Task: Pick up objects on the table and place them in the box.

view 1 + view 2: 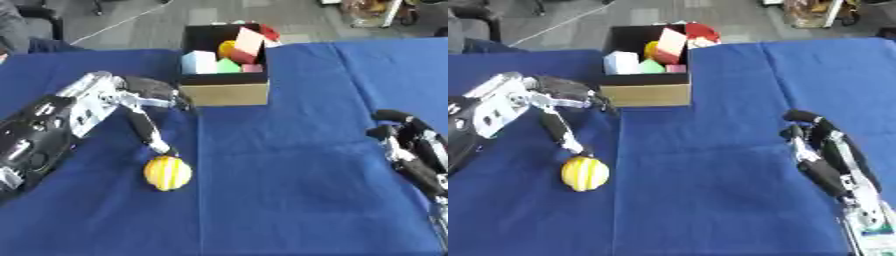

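Left hand (131, 97) is out over the blue table (289, 190), just left of the box (224, 92), fingers spread apart and holding nothing. One long finger points down toward the yellow ball (167, 173), its tip right at the ball's top edge (touching or just shy, hard to tell). The ball sits on the cloth, in front of the box and a little to its left, well apart from it. The box stands at the far edge of the table, open at the top, with coloured blocks (229, 57) piled inside: pink, red, green, pale blue, something yellow. Right hand (824, 150) is held up far right of the box, fingers relaxed and apart, empty.
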You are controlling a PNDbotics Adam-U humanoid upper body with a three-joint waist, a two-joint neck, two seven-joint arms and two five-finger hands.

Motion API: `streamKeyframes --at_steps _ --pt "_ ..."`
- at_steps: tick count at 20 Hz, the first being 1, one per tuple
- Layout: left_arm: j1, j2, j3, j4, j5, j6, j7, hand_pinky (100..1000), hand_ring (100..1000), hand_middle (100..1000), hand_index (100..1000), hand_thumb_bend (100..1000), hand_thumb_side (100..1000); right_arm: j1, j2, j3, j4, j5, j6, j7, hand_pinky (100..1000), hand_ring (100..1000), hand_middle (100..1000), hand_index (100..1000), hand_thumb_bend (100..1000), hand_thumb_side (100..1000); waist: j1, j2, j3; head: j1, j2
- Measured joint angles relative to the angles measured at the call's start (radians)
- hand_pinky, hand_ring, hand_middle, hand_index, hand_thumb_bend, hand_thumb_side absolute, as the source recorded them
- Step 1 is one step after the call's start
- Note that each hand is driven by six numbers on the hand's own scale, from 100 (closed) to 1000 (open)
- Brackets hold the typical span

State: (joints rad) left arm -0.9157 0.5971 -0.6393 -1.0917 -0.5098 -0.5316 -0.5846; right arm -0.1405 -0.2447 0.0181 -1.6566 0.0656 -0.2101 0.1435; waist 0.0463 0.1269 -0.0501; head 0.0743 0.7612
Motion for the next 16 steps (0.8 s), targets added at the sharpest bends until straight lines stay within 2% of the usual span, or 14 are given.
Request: streamKeyframes --at_steps 4,7,11,13,14,16 --pt "0.01 0.023 -0.012 -0.046 0.047 0.009 -0.009 858 824 838 958 506 564 0.008 -0.002 -0.001 0.0 0.005 0.001 -0.002 758 667 746 805 100 425 0.003 -0.015 0.013 -0.013 0.005" --pt "0.034 0.025 -0.028 -0.073 0.052 0.014 -0.014 858 825 839 957 518 546 0.009 -0.002 0.0 0.001 0.009 0.001 -0.002 758 667 746 805 100 424 0.003 -0.016 0.013 -0.016 0.005" --pt "0.066 0.025 -0.051 -0.093 0.028 0.012 -0.012 858 825 838 955 524 541 0.009 -0.002 0.0 0.007 0.012 0.0 -0.002 758 667 746 805 100 423 0.003 -0.019 0.012 -0.016 0.005" --pt "0.08 0.025 -0.058 -0.105 0.009 0.01 -0.01 860 830 843 956 591 518 0.009 -0.002 0.0 0.007 0.012 0.0 -0.002 758 668 746 805 100 423 0.003 -0.019 0.012 -0.016 0.005" --pt "0.087 0.025 -0.06 -0.114 -0.004 0.008 -0.008 861 830 844 957 559 552 0.009 -0.002 0.0 0.007 0.012 0.0 -0.001 758 668 746 805 100 423 0.003 -0.019 0.012 -0.016 0.005" --pt "0.101 0.025 -0.061 -0.125 -0.033 0.005 -0.005 862 832 847 958 563 563 0.009 -0.002 0.001 0.007 0.012 0.0 -0.001 758 668 746 805 100 422 0.003 -0.019 0.01 -0.016 0.005"
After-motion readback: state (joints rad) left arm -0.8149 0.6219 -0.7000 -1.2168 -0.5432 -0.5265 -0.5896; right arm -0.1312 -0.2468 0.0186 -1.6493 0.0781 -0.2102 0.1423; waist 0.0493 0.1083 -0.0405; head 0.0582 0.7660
